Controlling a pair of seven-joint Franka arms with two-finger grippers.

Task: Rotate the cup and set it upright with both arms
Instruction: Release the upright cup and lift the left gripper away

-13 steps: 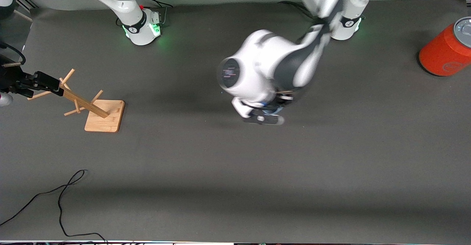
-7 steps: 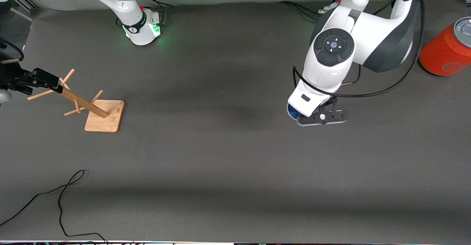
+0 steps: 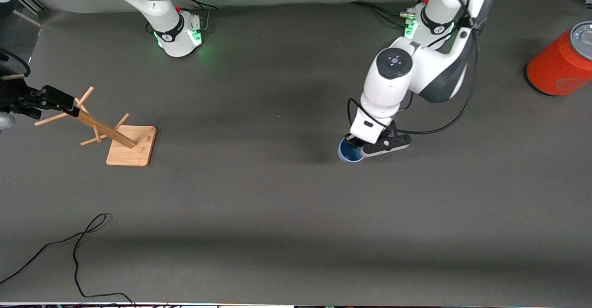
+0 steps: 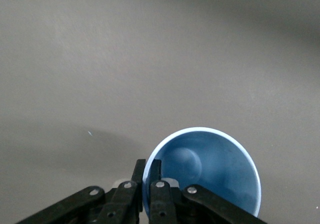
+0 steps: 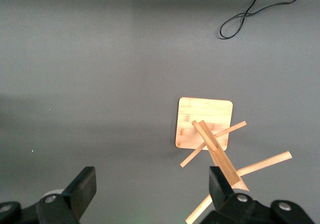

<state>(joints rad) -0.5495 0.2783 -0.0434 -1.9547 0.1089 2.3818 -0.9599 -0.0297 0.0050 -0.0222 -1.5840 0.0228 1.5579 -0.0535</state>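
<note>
The pale-blue cup point(image 3: 349, 153) is held mouth up, low over the middle of the table, toward the left arm's end. My left gripper point(image 3: 358, 147) is shut on its rim, one finger inside and one outside. In the left wrist view the cup point(image 4: 210, 169) opens toward the camera and the left gripper point(image 4: 148, 176) pinches its wall. The cup does not touch the table. My right gripper point(image 3: 55, 101) is open and empty at the right arm's end, by the top of the wooden rack. It is wide open in the right wrist view point(image 5: 151, 191).
A wooden peg rack point(image 3: 115, 134) on a square base stands at the right arm's end; it also shows in the right wrist view point(image 5: 205, 124). A large orange-red can point(image 3: 562, 63) stands at the left arm's end. A black cable point(image 3: 78, 248) lies near the front edge.
The left arm swung toward its own end of the table, turned and came down; the cup it holds now shows mouth up. The right arm has not moved.
</note>
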